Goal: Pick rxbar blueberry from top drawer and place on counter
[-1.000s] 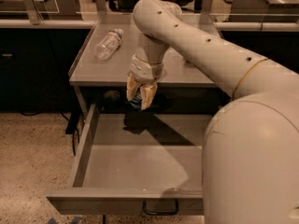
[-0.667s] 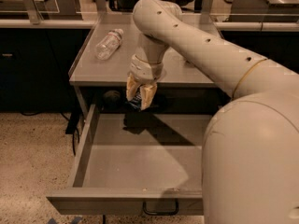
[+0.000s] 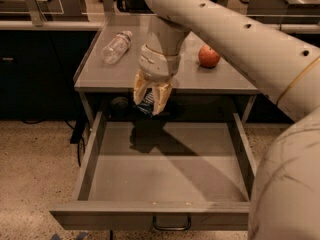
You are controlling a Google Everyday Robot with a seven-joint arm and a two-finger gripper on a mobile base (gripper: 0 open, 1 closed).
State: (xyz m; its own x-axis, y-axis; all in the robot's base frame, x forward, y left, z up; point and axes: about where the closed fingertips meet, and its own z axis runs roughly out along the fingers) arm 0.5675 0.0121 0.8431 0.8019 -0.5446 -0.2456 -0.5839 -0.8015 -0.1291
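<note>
My gripper [image 3: 150, 104] hangs at the counter's front edge, above the back of the open top drawer [image 3: 165, 176]. Its fingers [image 3: 161, 97] are shut on the rxbar blueberry [image 3: 146, 104], a dark navy bar with white print that shows between them. The bar is held in the air, above the drawer floor and just above counter level. The counter [image 3: 165, 76] is a flat grey metal top right behind the gripper. The drawer's loop handle [image 3: 171, 224] shows on its front panel.
A clear plastic bottle [image 3: 116, 47] lies on the counter's left side. A red apple [image 3: 209, 56] sits on its right side. My arm's large white body [image 3: 285, 174] fills the right of the view. A dark round object [image 3: 119, 105] sits under the counter behind the drawer.
</note>
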